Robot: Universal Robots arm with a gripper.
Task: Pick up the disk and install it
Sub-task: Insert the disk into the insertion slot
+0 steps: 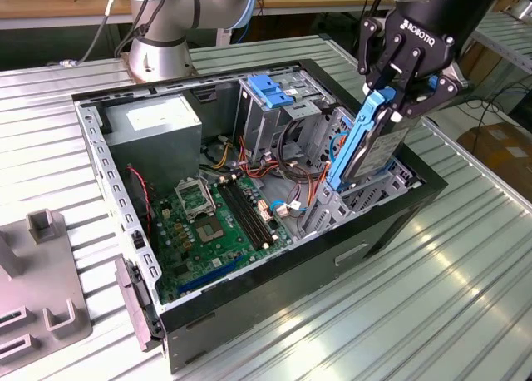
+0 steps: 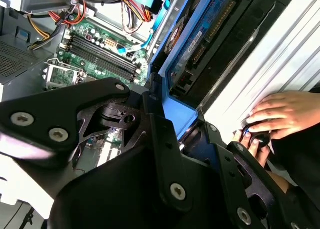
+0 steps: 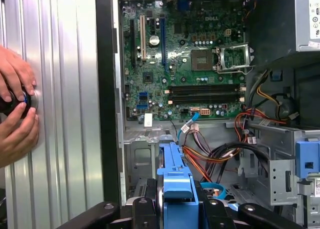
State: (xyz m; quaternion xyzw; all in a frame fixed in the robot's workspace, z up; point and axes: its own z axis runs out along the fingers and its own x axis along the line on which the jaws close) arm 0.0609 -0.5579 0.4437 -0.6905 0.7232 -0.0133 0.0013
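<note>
Currently the disk [image 1: 366, 148] is held by the gripper [image 1: 392, 106], whose fingers are clamped narrow on the upper end of its blue frame. The disk is carried on edge and tilted, its top leaning toward the exterior view's right. Its lower end is down inside the open computer case [image 1: 249, 302], at the drive bay near the corner on that side. Whether it is seated in the bay cannot be told. A green motherboard [image 1: 212, 223] lies flat on the case floor. A grey power supply [image 1: 154, 131] sits at the far corner, and a blue clip [image 1: 268, 90] tops the metal cage [image 1: 258, 127] near the disk. The case is set on a ribbed table [image 1: 449, 298]. In the first wrist view, a person's hand [image 3: 17, 134] is seen on the table just outside the case wall, fingers on a small dark round object [image 3: 22, 101].
</note>
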